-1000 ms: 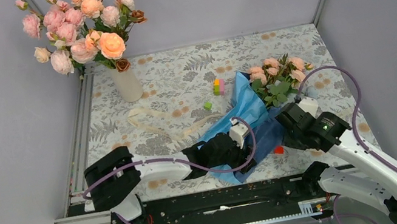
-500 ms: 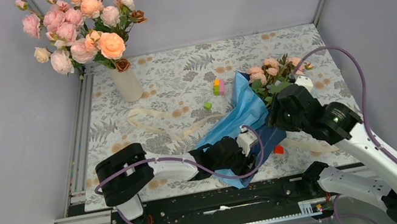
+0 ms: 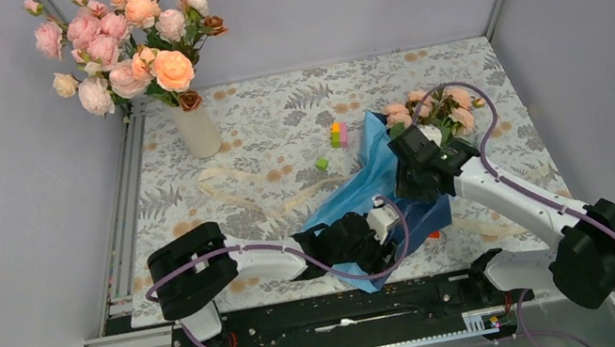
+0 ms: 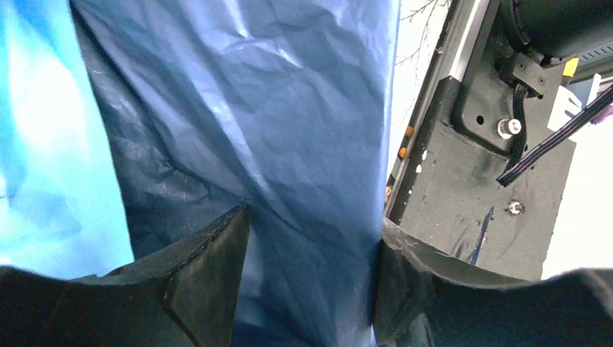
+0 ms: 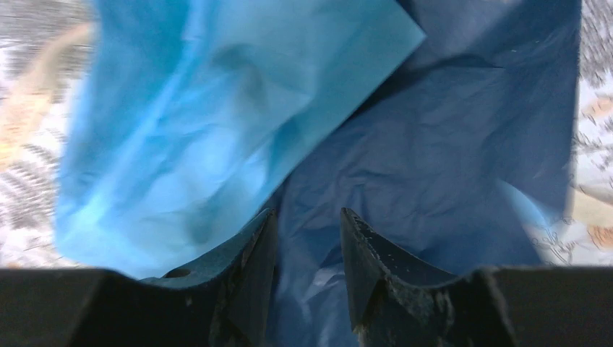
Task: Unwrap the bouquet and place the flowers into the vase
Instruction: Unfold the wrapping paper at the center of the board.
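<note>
On the bench's (image 3: 274, 112) near right, the bouquet (image 3: 377, 171) lies half unwrapped, its flowers (image 3: 398, 110) well apart from the vase (image 3: 199, 130). The left tool (image 4: 311, 224), half-closed, has its fingers apart around the navy paper (image 4: 289, 144), not pinching it. The right tool (image 5: 307, 217) stands narrowly parted over the paper, and I cannot tell whether it grips.

1 vase (image 3: 199, 130), 1 bouquet (image 3: 380, 170), 2 ribbons (image 3: 224, 181), 2 arms (image 3: 262, 260), 1 block cluster (image 3: 338, 135), 2 loose blocks (image 3: 321, 163) (1 part-hidden)

You are seeing the stems of the flowers (image 3: 440, 104) hiding under the paper (image 3: 378, 171) and right gripper (image 3: 408, 182), a red block (image 3: 432, 234) half hiding too.
</note>
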`<state>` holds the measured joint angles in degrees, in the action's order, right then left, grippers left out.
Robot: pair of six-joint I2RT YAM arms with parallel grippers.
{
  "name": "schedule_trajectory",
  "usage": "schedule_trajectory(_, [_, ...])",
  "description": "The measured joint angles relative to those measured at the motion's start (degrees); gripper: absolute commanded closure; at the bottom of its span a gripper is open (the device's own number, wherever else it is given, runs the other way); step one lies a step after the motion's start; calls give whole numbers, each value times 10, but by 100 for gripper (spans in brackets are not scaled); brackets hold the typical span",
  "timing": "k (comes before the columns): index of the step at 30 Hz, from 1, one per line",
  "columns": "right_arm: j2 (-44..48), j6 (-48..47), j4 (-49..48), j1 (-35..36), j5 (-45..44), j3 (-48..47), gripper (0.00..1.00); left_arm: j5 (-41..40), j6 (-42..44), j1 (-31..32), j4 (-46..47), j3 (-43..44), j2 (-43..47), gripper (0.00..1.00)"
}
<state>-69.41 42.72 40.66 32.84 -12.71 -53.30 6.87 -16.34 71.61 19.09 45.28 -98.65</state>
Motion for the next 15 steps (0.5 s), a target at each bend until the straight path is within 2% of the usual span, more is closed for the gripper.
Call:
schedule_trajectory(8, [13,37,-10,-55,2,124,55,-7,-13,1,-2,-18,34,30])
schedule_trajectory(15, [-10,41,-30,-83,2,140,56,-15,-62,-1,-2,10,50,31])
